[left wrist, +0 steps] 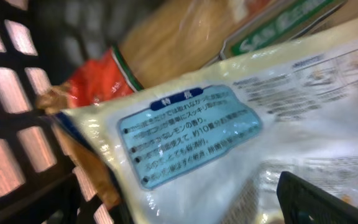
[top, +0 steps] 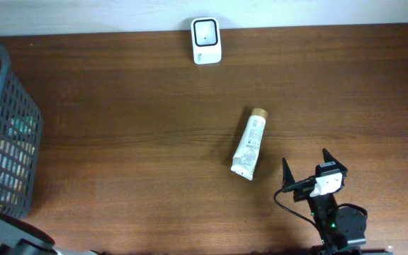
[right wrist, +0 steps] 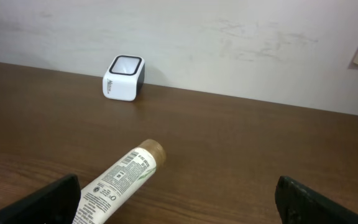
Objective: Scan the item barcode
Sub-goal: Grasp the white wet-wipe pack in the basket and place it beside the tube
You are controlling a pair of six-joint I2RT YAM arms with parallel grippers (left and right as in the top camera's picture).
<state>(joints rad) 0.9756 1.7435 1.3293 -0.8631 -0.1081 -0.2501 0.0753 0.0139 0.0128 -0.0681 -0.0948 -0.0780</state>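
Scanning not yet begun: the white tube (top: 249, 144) is seen lying flat on the table just ahead of the right gripper (top: 305, 164), whose jaws are spread wide and empty. The scanner (top: 206, 40) is set well beyond. The left gripper (left wrist: 179, 206), also spread wide, is poised over a packet (left wrist: 229, 137) in the basket (top: 9, 120). Pickup and presentation are left.

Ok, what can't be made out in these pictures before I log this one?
Tube barcode: overhead, print too small; right wrist, the lower end is cut off by the bottom edge.
Basket contents: overhead, hidden behind the mesh wall and cut by the left edge.
White packet: left wrist, fine print blurred.
Left gripper's fingers: left wrist, only the two tips show, at the bottom edge.
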